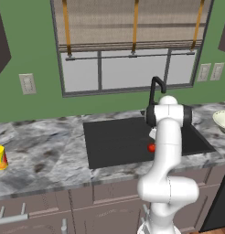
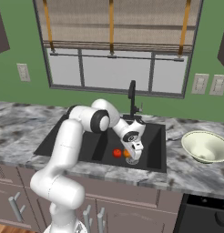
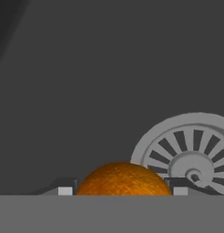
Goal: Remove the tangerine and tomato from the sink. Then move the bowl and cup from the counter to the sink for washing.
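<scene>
One tangerine (image 3: 123, 179) sitting between my spread claw (image 3: 119, 190) tips, one tomato (image 2: 117, 153) beside, one drain (image 3: 189, 157) showing close-up, one bowl (image 2: 205, 146), one cup (image 1: 0, 157) standing on bench (image 1: 36, 151).

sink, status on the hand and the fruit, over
Hand down in sink, fingers either side of tangerine. Grip not confirmed. Tomato just beside it. Bowl on counter.

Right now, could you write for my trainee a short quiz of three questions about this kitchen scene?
1. True or false: the small glossy red tomato lies inside the large black sink.
2. Which fruit sits between the tool fingertips? A. small orange tangerine B. tomato
3. Fill in: the wide pale cream bowl stands on the grey-white marbled ____.

Key: 1. true. 2. A. 3. counter.
</scene>
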You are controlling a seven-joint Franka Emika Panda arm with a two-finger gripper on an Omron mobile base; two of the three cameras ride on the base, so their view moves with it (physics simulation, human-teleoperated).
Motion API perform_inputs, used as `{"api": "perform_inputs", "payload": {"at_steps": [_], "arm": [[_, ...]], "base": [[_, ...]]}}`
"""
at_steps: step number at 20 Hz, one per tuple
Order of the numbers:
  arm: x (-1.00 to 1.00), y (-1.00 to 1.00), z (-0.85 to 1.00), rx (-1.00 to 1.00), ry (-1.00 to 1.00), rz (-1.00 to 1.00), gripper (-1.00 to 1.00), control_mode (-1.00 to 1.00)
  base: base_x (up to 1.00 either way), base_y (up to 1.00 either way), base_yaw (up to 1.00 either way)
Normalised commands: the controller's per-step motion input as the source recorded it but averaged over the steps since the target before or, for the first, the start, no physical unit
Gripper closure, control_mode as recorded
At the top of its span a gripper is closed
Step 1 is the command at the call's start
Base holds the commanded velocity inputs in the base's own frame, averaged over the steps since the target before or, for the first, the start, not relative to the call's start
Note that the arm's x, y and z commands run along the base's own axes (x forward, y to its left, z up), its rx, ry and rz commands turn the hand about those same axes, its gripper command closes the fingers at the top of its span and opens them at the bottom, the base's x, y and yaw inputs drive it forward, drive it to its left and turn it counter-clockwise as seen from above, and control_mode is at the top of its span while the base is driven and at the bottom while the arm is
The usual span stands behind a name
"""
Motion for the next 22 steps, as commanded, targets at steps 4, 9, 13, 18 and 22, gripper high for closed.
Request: {"api": "perform_inputs", "payload": {"at_steps": [4,9,13,18,22], "arm": [[-0.18,0.00,0.18,0.00,-0.09,0.00,1.00,-1.00],[-0.25,0.00,0.38,0.00,-0.10,-0.01,1.00,-1.00],[-0.16,0.00,0.44,0.00,0.00,-0.01,1.00,-1.00],[-0.18,0.02,0.46,0.00,-0.03,0.00,1.00,-1.00],[-0.13,0.01,0.50,0.00,-0.02,0.00,1.00,-1.00]], "base": [[0.00,0.00,0.00],[0.00,0.00,0.00],[0.00,0.00,0.00],[0.00,0.00,0.00],[0.00,0.00,0.00]]}}
